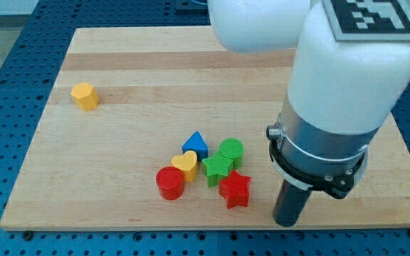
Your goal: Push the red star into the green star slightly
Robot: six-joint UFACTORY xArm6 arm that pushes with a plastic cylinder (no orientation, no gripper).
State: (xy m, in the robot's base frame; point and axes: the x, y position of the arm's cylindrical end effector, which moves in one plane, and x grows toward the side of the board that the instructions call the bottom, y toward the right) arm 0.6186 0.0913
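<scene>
The red star point(235, 189) lies near the board's bottom edge, touching the lower right side of the green star point(217, 168). My tip point(287, 221) is at the end of the dark rod, to the right of the red star and slightly lower, with a gap between them.
A green cylinder point(231, 151) sits just above the green star. A yellow heart point(185, 164), a blue triangle point(196, 144) and a red cylinder point(170, 183) cluster to the left. A yellow hexagon point(85, 95) sits alone at the view's left. The wooden board point(119, 64) ends just below my tip.
</scene>
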